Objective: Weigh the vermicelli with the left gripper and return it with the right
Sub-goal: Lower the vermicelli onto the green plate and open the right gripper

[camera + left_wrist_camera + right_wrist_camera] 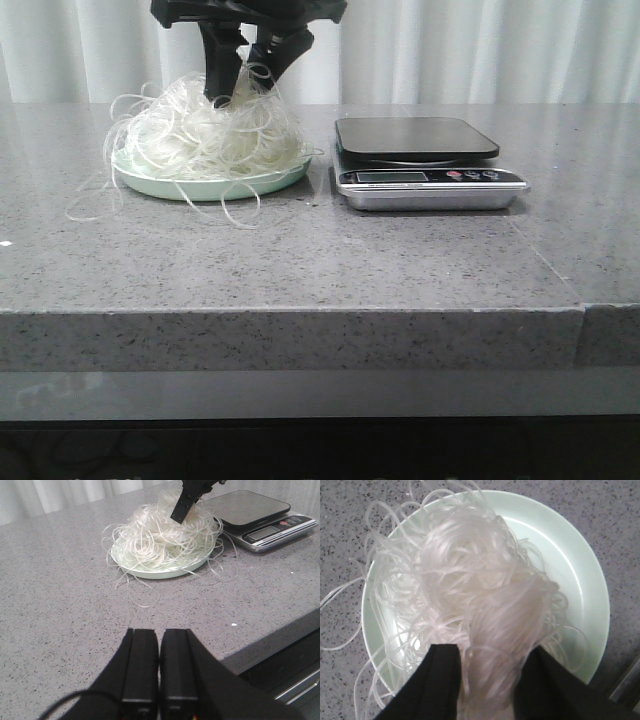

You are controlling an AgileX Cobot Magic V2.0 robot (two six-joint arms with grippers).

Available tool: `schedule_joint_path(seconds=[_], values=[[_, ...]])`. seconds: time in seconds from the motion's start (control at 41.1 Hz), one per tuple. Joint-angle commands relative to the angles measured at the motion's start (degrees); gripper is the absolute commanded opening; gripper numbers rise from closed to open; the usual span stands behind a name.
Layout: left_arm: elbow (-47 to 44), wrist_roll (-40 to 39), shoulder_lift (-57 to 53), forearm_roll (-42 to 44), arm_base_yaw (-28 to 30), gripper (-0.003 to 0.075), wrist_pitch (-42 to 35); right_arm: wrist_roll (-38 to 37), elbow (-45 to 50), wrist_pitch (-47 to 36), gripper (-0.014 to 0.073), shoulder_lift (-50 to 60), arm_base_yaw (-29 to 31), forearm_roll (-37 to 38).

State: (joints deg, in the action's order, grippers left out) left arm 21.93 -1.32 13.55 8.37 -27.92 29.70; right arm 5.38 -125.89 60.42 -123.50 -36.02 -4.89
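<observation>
A tangle of white vermicelli (200, 135) is heaped on a pale green plate (200, 190) at the left of the grey counter. My right gripper (238, 95) reaches down into the top of the heap. In the right wrist view its fingers (445, 680) are partly closed on a thick bundle of vermicelli (470, 580) above the plate (570, 565). The digital scale (415, 140) stands to the right of the plate with a bare platform. My left gripper (160, 632) is shut and empty, low over the counter well away from the plate (150, 572), and out of the front view.
Loose strands trail off the plate onto the counter (300, 260) on its left and front. The counter's front edge runs across the front view, with a seam at the right. White curtains hang behind.
</observation>
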Motion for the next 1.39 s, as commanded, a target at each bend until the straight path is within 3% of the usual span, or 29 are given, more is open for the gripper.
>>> schedule_joint_path(seconds=[0.0, 0.487, 0.633, 0.731, 0.999, 1.218, 1.364], values=[[1.6, -0.1, 0.6, -0.3, 0.1, 0.0138, -4.3, 0.6, -2.0, -1.4, 0.0442, 3.7, 0.5, 0.7], [1.6, -0.1, 0.6, -0.3, 0.1, 0.0138, -4.3, 0.6, -2.0, 0.2, 0.0432, 9.8, 1.0, 0.8], [1.6, -0.1, 0.6, -0.3, 0.1, 0.0138, -4.3, 0.6, -2.0, 1.0, 0.0305, 11.6, 2.1, 0.8], [1.6, -0.1, 0.6, -0.3, 0.1, 0.0138, -4.3, 0.6, -2.0, 1.7, 0.0141, 12.7, 3.1, 0.8], [1.6, -0.1, 0.6, -0.3, 0.1, 0.0138, -4.3, 0.2, -2.0, 3.4, 0.0155, 13.6, 7.2, 1.0], [1.6, -0.1, 0.6, -0.3, 0.1, 0.0138, -4.3, -6.7, 3.1, -5.3, 0.0155, 17.1, 9.7, 1.0], [1.7, -0.1, 0.6, -0.3, 0.1, 0.0138, -4.4, -7.5, 17.0, -16.2, 0.0155, 24.2, 10.2, 2.5]])
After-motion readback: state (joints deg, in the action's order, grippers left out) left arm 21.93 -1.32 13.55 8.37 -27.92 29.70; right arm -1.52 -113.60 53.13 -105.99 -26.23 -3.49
